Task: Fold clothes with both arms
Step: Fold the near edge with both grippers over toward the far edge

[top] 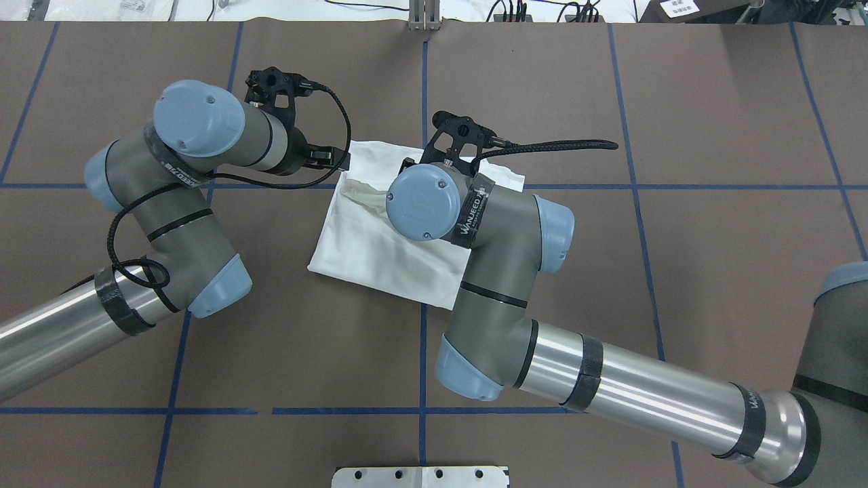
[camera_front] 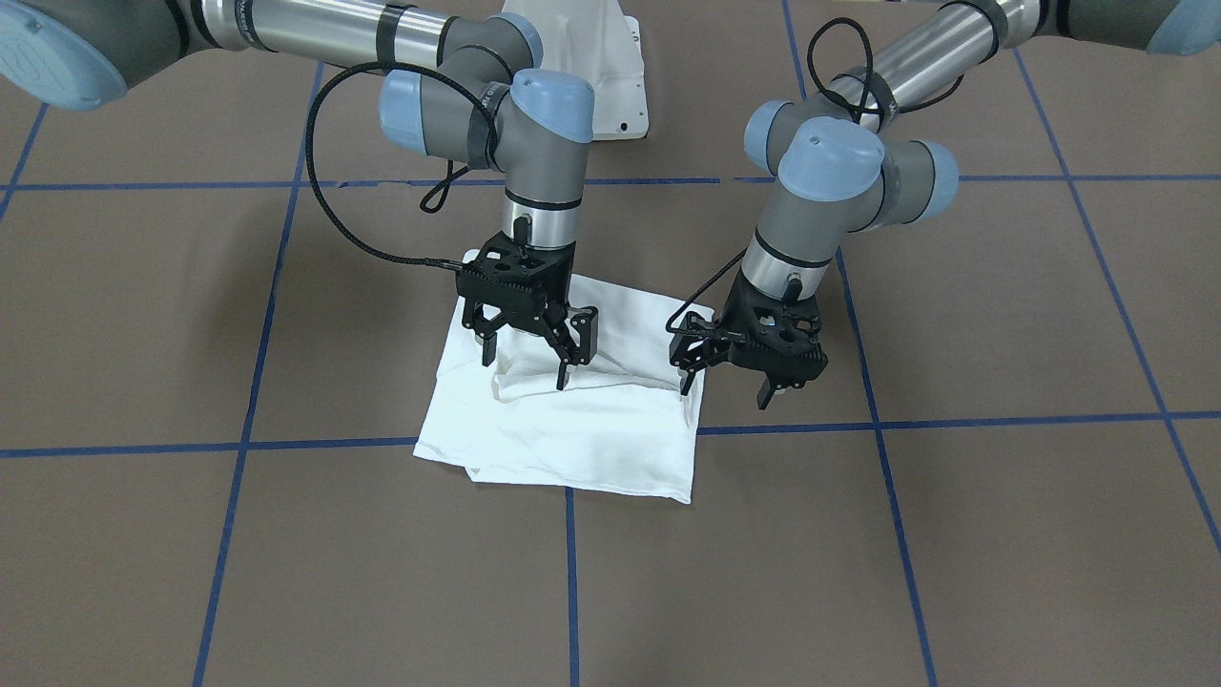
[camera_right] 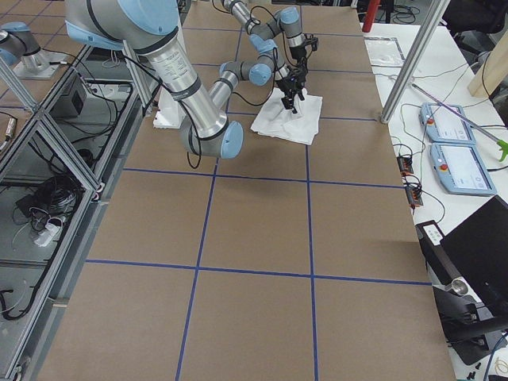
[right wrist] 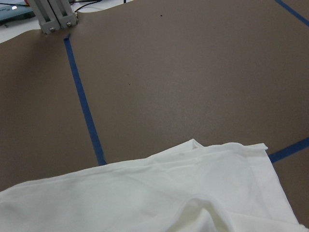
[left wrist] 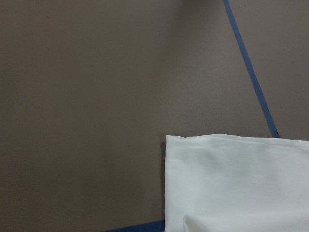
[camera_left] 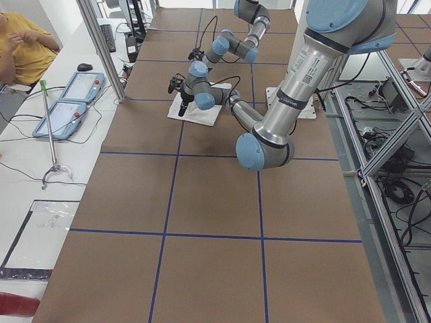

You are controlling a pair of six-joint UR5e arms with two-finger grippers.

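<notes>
Front-facing view shows the shirt (camera_front: 572,439) folded small on the table (camera_front: 954,534), right gripper (camera_front: 525,372) and left gripper (camera_front: 724,396) spread wide and empty, so folding looks nearly finished.

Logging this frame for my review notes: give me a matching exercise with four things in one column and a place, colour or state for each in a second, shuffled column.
Column one:
1. shirt
2. right gripper
3. left gripper
4. tape lines

Column two:
A. blue, in a grid on the table
B. above the shirt, jaws open
C. white, folded, lying on the table
D. at the shirt's side edge, partly over bare table, jaws open

Pairs: 1-C, 2-B, 3-D, 4-A
</notes>
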